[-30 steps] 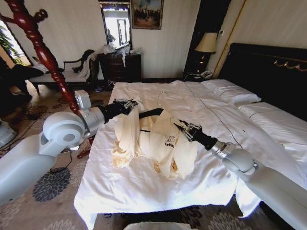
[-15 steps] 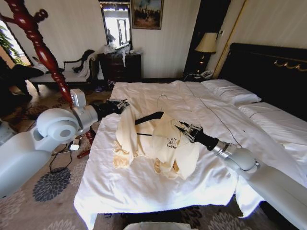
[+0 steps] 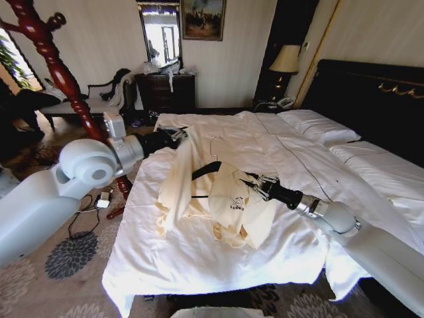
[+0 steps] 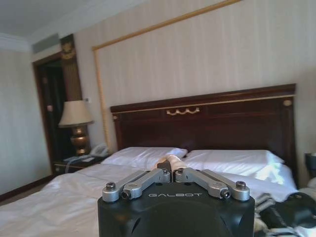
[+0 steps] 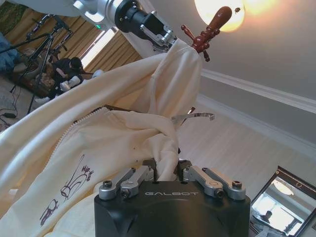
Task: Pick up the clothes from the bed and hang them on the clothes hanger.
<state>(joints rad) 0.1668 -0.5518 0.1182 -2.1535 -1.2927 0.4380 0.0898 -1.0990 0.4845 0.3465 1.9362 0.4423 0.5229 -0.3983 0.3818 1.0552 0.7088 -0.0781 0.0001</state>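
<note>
At centre-left of the head view, the left gripper [image 3: 177,134] is clamped on a fold of the pale cream-yellow soft jacket-like top [image 3: 222,199], lifting one shoulder off the wide white-sheeted bed [image 3: 199,265]. Right of centre, the right gripper [image 3: 257,185] pinches the other side, apparently to spread the fabric over the slim black triangular hanger [image 3: 207,170] lying inside it.

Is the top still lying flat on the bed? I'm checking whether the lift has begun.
No. The left gripper and the right gripper each pinch the cream top, pulling parts of it up off the bed.
</note>
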